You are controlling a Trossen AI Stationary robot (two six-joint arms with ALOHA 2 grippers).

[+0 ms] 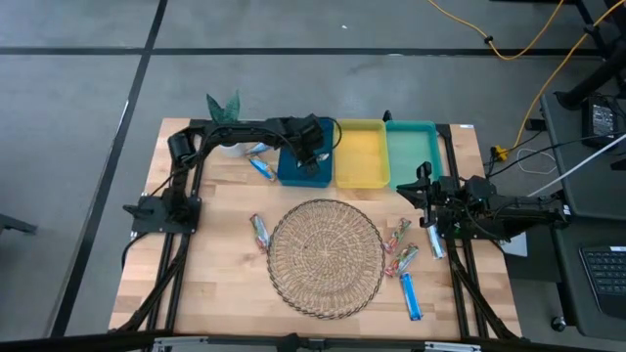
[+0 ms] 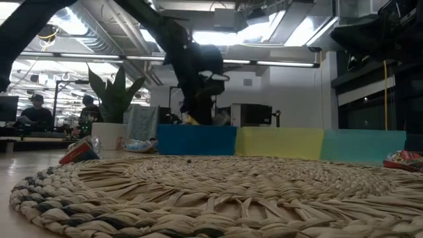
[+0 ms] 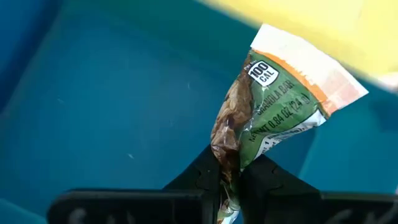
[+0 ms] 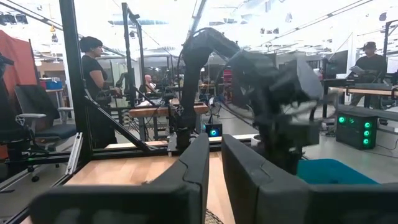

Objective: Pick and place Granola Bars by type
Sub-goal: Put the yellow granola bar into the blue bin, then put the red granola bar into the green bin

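Pinching a green granola bar (image 3: 261, 118) over the blue tray (image 1: 293, 172).
Left end effector (image 3: 230, 180) gripping only wrapper; risks snagging on release.

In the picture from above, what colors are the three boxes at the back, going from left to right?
Blue tray, with the left gripper holding a granola bar over it → yellow tray → teal tray.
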